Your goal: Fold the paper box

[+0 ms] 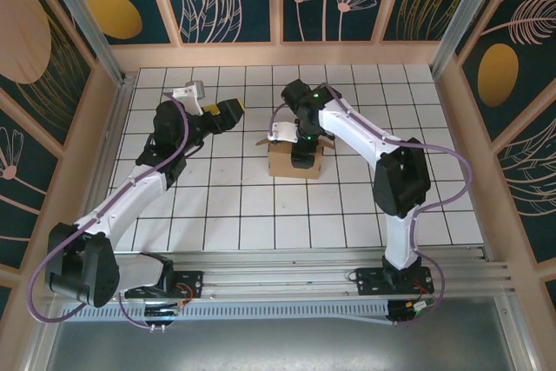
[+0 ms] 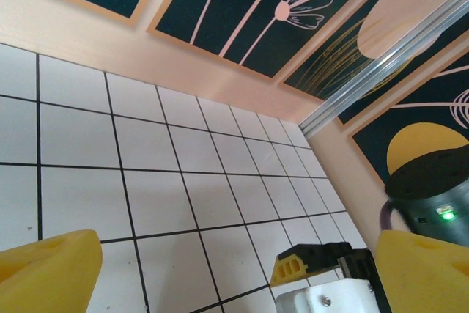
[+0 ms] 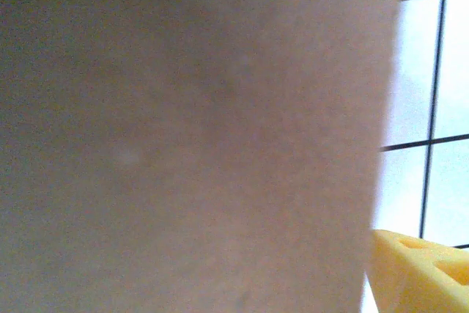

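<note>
Showing the paper box [image 1: 285,165] standing near the middle of the tiled table [image 1: 217,215] as a partly raised, roughly square form with no marked long axis from above; a small flap [image 1: 261,141] juts from its far-left corner. The right gripper [image 1: 304,156] reaches in from the far side and sits directly over the box's top, so the box lies straight below and against these jaws. In the right wrist view blurred brown cardboard lies close to the lens with one yellow finger [image 3: 421,273] beside its edge; whether the jaws are clamped on a wall or merely pressing cannot be told. The left gripper [image 1: 228,115] hangs raised, to the left of the box and further back, well apart from it, its yellow fingers [image 2: 44,273] spread wide with nothing between them. The right arm is judged the nearer and the working one; the left would have to travel rightward and down to reach the box's left wall. Bare tiles surround the box on every side, and the wooden enclosure walls [image 1: 460,145] stand well apart, leaving open room for either arm.
</note>
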{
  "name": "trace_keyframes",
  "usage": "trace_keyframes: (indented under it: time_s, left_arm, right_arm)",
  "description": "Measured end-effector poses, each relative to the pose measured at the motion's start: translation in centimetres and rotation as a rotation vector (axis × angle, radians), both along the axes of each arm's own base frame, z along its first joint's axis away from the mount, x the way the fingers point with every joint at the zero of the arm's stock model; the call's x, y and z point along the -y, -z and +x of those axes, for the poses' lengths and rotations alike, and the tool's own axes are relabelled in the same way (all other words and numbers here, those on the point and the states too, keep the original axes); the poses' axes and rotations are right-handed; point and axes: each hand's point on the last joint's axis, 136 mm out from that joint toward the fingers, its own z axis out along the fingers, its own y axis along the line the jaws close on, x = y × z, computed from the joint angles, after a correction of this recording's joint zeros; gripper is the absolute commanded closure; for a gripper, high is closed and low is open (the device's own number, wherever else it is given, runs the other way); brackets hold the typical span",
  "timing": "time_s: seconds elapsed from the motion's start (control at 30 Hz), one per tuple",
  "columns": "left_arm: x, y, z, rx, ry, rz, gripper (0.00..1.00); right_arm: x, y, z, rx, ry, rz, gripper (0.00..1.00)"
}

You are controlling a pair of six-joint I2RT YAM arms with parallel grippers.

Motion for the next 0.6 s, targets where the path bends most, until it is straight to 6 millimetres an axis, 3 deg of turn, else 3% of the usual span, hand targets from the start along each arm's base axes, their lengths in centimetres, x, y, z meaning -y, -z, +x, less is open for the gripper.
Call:
trace_keyframes:
  time_s: [0.17,0.37,0.53,0.6]
  left_arm:
    - [1.0,1.4,0.2,-0.023,0.055,0.011,0.13]
    - [3.2,3.4,0.0,-0.006,0.168,0.136,0.13]
    - [6.5,1.7,-1.4,0.128,0.301,0.273,0.1]
    - [7.6,0.8,-2.1,0.188,0.355,0.307,0.11]
  right_arm:
    - [-0.5,-3.1,0.1,0.055,-0.002,0.086,0.1]
    - [-0.6,-6.6,0.2,0.097,0.013,0.22,0.1]
    - [0.4,-9.4,0.3,0.114,0.075,0.379,0.1]
    - [2.0,-11.3,0.6,0.127,0.158,0.503,0.13]
